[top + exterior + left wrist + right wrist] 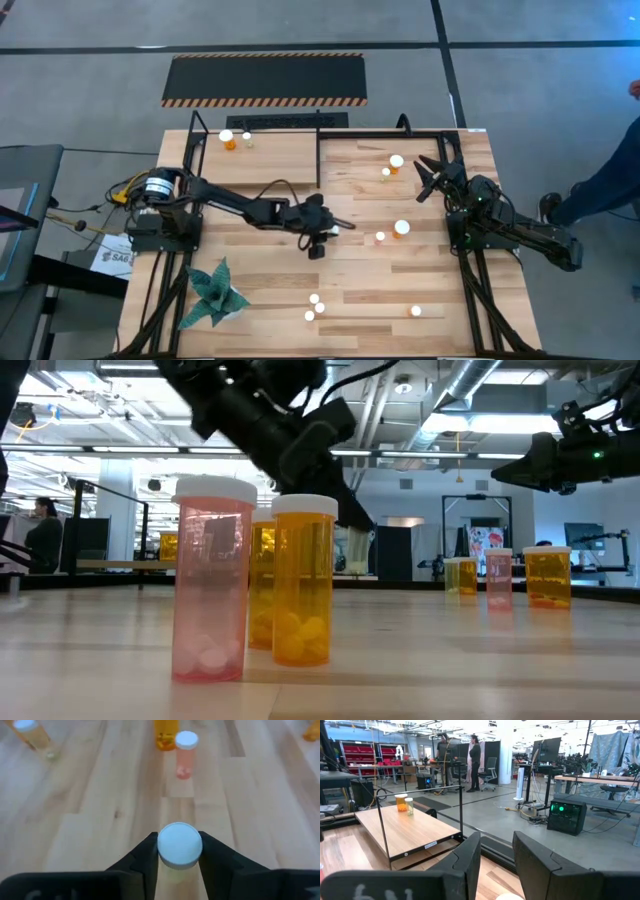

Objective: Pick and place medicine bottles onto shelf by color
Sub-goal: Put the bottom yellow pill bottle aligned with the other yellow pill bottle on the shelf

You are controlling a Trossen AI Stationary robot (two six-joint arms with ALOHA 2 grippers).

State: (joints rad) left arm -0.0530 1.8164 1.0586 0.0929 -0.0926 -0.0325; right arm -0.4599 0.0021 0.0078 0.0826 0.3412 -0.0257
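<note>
Left gripper (pixel 179 855) clenched on a white-capped bottle (pixel 179 846) near table center, fingers (pixel 148 857) pinching the bottle just under its cap. Pink bottle (pixel 184 755) and orange bottle (pixel 165 732) stand ahead at 12 o'clock. Right gripper (pixel 432 172) partly open, holding nothing, idle at the table's 2 o'clock edge. Shelf (pixel 262 152) at 11 o'clock carries two bottles (pixel 230 139); the rest are scattered on the table (pixel 350 270).

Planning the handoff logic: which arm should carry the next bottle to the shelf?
Left. The left gripper is shut on a white-capped bottle mid-table; the right gripper is empty at the right side.
</note>
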